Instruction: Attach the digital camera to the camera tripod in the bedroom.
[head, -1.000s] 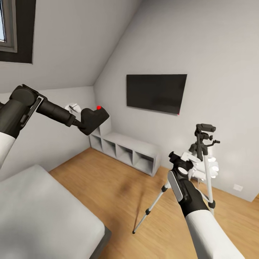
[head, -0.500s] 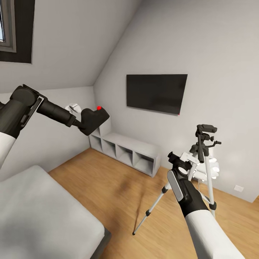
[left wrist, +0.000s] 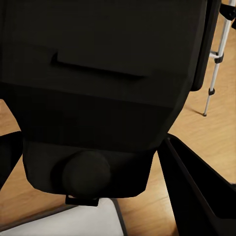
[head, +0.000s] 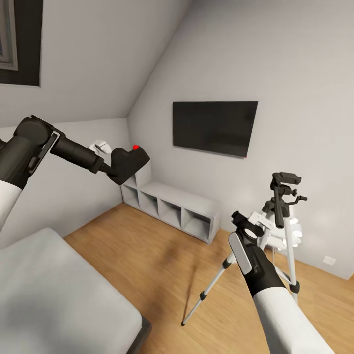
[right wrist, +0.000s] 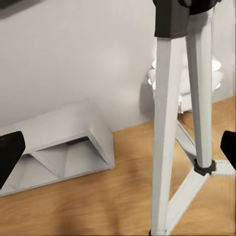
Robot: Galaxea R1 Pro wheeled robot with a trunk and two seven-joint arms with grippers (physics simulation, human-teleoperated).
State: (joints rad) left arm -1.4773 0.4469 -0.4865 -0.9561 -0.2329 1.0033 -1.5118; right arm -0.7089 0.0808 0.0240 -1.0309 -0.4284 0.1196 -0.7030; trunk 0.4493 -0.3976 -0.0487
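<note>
The black digital camera (head: 129,161), red dot on top, is held up at the left of the head view, my left gripper (head: 109,169) shut on it. In the left wrist view the camera body (left wrist: 103,83) sits between the dark fingers (left wrist: 196,191). The camera tripod (head: 285,196) stands on the wooden floor at the right, silver legs spread, black pan head bare. My right gripper (head: 242,220) hovers open just left of the tripod's upper legs. The right wrist view looks at the tripod legs (right wrist: 164,137) close ahead, with a fingertip (right wrist: 7,155) at each side edge.
A black TV (head: 215,127) hangs on the far wall above a grey cubby shelf (head: 172,206). A white ball-cluster lamp (head: 291,232) stands right behind the tripod. The bed's white mattress (head: 49,295) fills the lower left. Open wooden floor (head: 162,260) lies between bed and tripod.
The whole picture has shifted slightly, so the tripod now sits a little further right and lower in view. Both arms keep their poses, and the camera stays in the left gripper.
</note>
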